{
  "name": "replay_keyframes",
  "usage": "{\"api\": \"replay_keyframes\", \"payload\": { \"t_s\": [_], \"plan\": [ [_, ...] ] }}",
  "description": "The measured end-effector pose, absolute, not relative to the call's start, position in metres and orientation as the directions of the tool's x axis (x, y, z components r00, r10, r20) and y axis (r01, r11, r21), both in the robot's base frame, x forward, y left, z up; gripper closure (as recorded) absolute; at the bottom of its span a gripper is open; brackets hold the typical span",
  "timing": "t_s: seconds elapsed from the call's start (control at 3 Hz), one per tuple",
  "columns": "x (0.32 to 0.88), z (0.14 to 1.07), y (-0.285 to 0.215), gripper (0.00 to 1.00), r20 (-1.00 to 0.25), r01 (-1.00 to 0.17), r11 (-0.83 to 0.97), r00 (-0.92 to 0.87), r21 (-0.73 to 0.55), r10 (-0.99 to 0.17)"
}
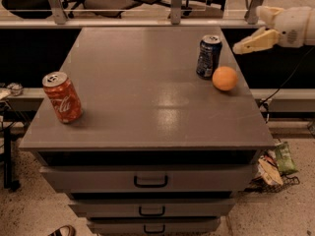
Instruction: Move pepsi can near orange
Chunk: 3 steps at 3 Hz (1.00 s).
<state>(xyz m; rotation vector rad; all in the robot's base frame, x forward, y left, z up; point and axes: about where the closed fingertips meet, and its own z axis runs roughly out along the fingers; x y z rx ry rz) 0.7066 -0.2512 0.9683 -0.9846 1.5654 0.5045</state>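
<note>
The dark blue pepsi can (208, 56) stands upright on the grey cabinet top (142, 97) near its right edge. The orange (225, 78) lies just to its front right, almost touching it. My gripper (242, 46) is to the right of the can, raised and apart from it, past the cabinet's right edge, holding nothing.
A red Coca-Cola can (62, 97) stands near the left front edge. The cabinet has drawers (150, 180) below. A railing (147, 19) runs behind the cabinet. Snack bags (275, 163) lie on the floor at the right.
</note>
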Motion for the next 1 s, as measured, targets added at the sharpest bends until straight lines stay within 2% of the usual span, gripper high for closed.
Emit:
{"api": "replay_keyframes", "payload": {
  "t_s": [0.33,0.67,1.0],
  "plan": [
    [0.677,1.01,-0.308,0.0,-0.916,-0.743,0.57,0.147,-0.352,-0.374],
    [0.659,1.042,-0.327,0.0,-0.874,-0.7,0.547,0.247,-0.459,-0.418],
    [0.659,1.046,-0.328,0.0,-0.868,-0.693,0.544,0.261,-0.473,-0.423]
  ]
}}
